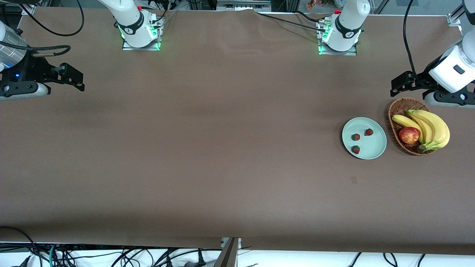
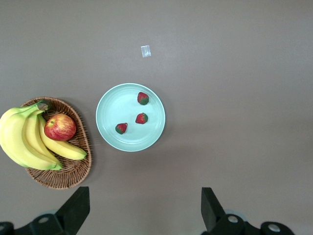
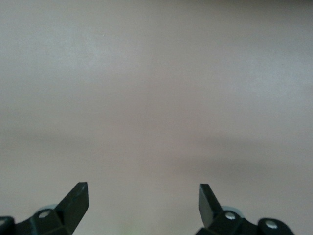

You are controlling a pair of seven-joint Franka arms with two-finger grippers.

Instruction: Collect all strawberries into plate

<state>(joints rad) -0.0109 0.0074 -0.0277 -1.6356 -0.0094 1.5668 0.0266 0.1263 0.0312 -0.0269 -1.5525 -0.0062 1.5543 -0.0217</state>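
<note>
Nearest the front camera among the objects lies one of three strawberries [image 1: 356, 149] on the plate [image 1: 374, 150], close to the plate's camera-side rim.

At the right arm's end of the brown worktop [image 1: 207, 148], the right gripper [image 1: 76, 78] waits in the air over bare cloth near the edge, its jaws spread apart and holding nothing.

Toward the left arm's end, the pale mint plate sits flat, with all the strawberries on it: a second berry [image 1: 356, 137] and a third [image 1: 369, 132] lie farther from the camera, each apart from the others. A small pale scrap [image 2: 145, 51] lies on the cloth nearer the camera than the plate.

Just beside the plate, toward the worktop's edge, a wicker basket [image 1: 399, 107] holds a bunch of bananas [image 1: 432, 128] and a red apple [image 1: 409, 135].

Above the basket's edge hangs the left gripper [image 1: 397, 87], jaws wide apart and empty.
</note>
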